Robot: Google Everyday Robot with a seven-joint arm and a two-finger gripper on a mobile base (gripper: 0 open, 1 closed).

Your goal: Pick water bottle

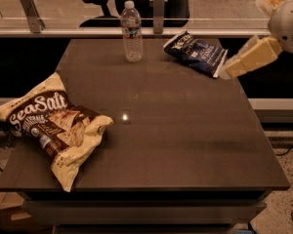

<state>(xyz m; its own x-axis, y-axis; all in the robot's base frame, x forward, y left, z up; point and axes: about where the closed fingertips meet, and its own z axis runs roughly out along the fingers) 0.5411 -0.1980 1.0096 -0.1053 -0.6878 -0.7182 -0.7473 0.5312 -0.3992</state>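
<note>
Grasp not begun. Crinkled cream-and-brown chip bag [53, 128] lies left on the matte dark desk [185, 145]. Water bottle [131, 32], clear ribbed plastic with a white cap, stands upright near the far edge, untouched. Glossy blue bag [195, 52] lies to its right. End effector [236, 67] hangs beyond the right edge, well apart, empty; fully open.

water bottle [131, 31] upright on table [185, 140], pincer [228, 72] at right edge beside blue bag [195, 52]

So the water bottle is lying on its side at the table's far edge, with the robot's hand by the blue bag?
No: the camera view shows the water bottle standing upright at the far edge of the table; the hand is by the blue bag.
</note>
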